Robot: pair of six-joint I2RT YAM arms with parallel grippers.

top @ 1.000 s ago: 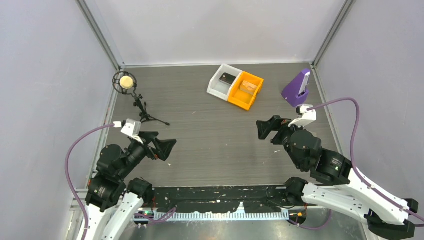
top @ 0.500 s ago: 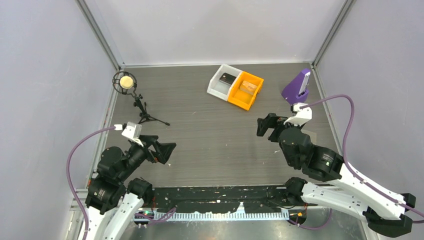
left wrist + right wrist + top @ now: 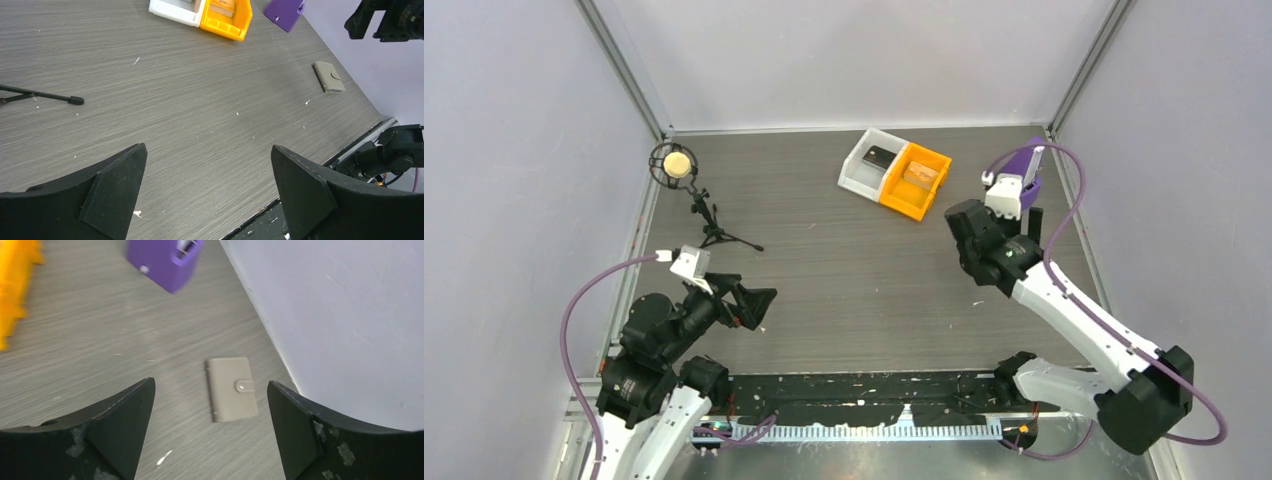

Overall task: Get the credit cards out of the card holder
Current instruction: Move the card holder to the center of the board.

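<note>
– Grey wood-grain table [image 3: 844, 270], lilac walls. Card holder [image 3: 231, 389] where?
– Lying flat and closed, tab up, close to right wall, near purple stand [image 3: 164, 262].
– Right gripper [image 3: 210, 390]?
– Spread wide over card holder, gripping nothing.
– Left gripper [image 3: 207, 180]?
– Also wide apart, nothing held, well apart from card holder.

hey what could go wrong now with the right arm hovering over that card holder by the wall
The card holder lies flat and shut close to the side wall, so the open right gripper might strike it with a finger. Being thin, it may slide rather than lift. Its snap tab is fastened, and the left gripper is far off.
</note>
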